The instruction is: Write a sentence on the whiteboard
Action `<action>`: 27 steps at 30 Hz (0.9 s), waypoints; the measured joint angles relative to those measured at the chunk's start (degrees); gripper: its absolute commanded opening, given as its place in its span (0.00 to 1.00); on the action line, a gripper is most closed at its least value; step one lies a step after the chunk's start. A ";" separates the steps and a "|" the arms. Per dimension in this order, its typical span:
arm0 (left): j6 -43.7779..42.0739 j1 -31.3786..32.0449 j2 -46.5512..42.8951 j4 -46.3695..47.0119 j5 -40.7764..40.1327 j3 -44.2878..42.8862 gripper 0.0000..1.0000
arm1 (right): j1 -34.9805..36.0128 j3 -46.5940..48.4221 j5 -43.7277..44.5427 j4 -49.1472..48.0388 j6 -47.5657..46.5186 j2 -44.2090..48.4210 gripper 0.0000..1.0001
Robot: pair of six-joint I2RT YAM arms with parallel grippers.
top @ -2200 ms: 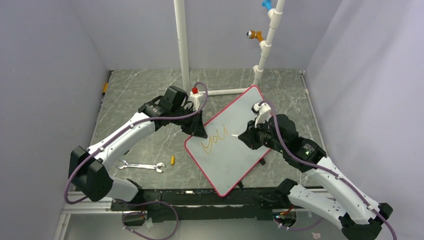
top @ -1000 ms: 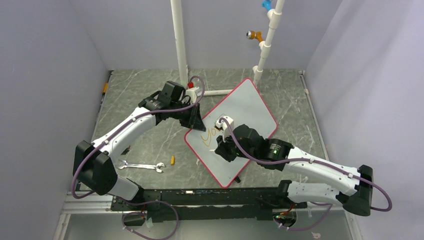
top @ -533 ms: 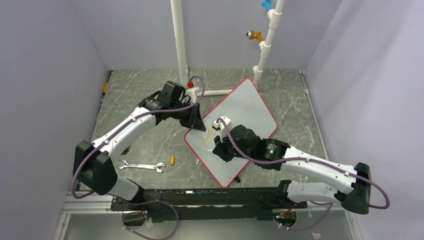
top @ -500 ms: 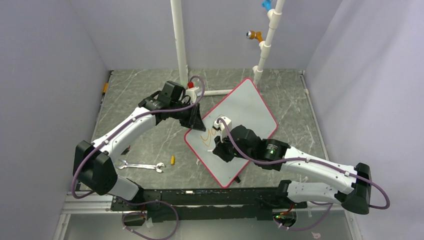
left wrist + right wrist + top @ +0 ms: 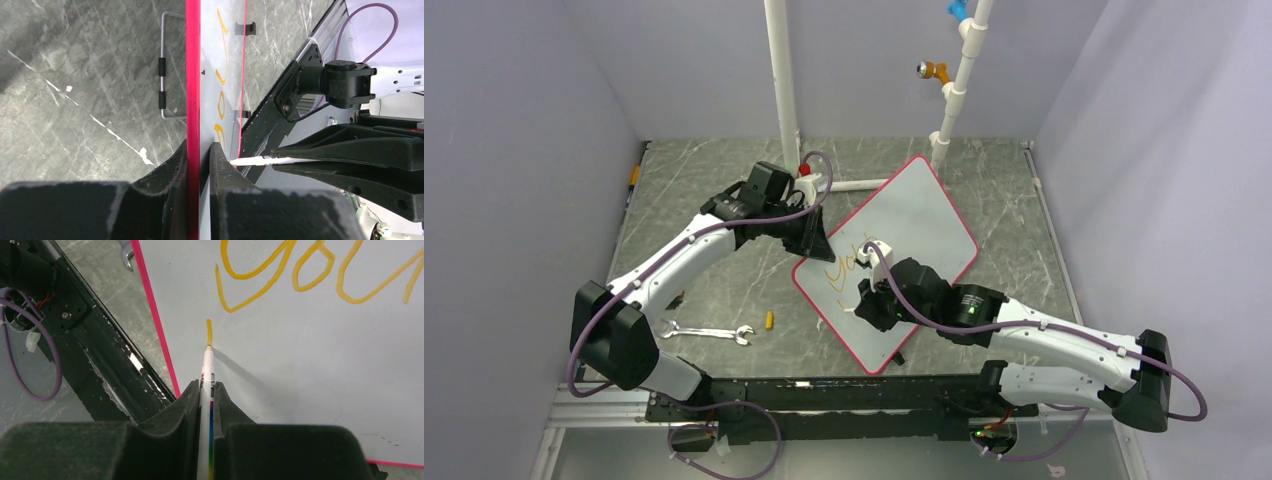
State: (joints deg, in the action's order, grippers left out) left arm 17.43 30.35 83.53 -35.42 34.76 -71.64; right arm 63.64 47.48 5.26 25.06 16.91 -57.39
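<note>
The whiteboard [image 5: 914, 225], pale grey with a thin red rim, lies tilted in the middle of the table. My left gripper [image 5: 816, 245] is shut on its left edge; the red rim [image 5: 193, 75] runs between the fingers. My right gripper [image 5: 864, 305] is shut on a white marker [image 5: 206, 371] with a rainbow stripe. Its tip touches the board just below the sentence [image 5: 300, 275], orange-yellow lettering reading "You". A short fresh stroke [image 5: 209, 332] starts a second line. The lettering also shows in the top view [image 5: 844, 270] and edge-on in the left wrist view [image 5: 221, 75].
A silver wrench [image 5: 707, 332] and a small orange cap [image 5: 770, 319] lie on the marble table left of the board. White PVC pipes [image 5: 782, 80] stand at the back. The black rail [image 5: 824, 395] runs along the near edge.
My right gripper moved with the marker from the right of "You" to below it, set the tip down and drew a short stroke. The left gripper held the board's edge.
</note>
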 measured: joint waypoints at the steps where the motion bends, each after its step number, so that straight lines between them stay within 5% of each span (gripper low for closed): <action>1: 0.00 0.00 0.00 0.00 0.00 0.00 0.00 | 0.00 0.00 0.02 0.07 0.04 0.00 0.00; 27: 0.02 -0.81 0.02 0.09 -0.15 0.00 0.00 | 0.26 6.25 6.58 1.81 -0.61 -5.20 0.00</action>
State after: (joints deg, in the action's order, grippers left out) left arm 17.45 29.54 83.55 -35.33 34.61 -71.64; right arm 63.90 53.74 11.84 26.87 16.29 -62.59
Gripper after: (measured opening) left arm 0.166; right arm 0.132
